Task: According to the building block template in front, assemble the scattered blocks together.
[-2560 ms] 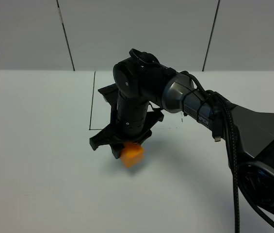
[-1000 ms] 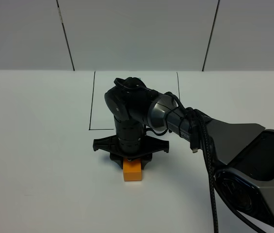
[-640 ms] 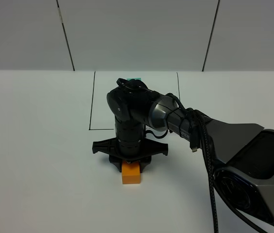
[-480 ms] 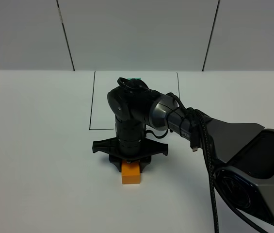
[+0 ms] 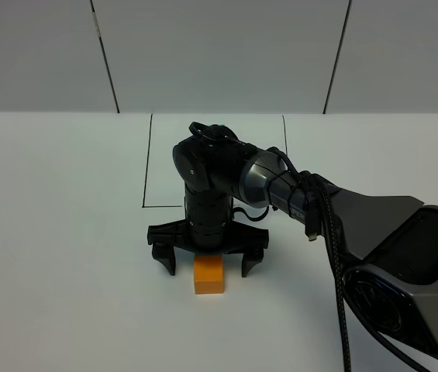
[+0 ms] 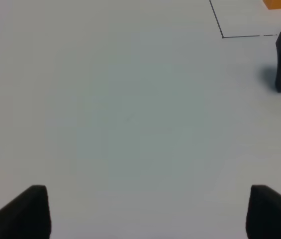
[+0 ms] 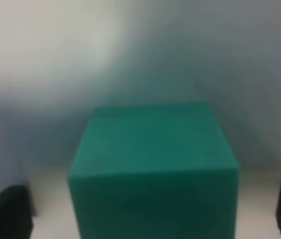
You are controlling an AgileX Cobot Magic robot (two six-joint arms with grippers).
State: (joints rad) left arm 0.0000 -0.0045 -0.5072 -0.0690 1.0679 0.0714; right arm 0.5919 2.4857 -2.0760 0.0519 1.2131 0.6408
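The right claw (image 5: 208,260) stands spread astride the orange cube (image 5: 208,274) on the surface (image 5: 63,232); the teal cube (image 7: 155,164) sits at its 12 o'clock. Release step; next probably calls for lifting clear.

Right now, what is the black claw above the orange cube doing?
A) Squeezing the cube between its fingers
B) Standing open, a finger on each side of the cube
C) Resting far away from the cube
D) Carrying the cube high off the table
B: in the high view the right gripper has its fingers spread apart, one on each side of the orange cube, which sits on the white table.
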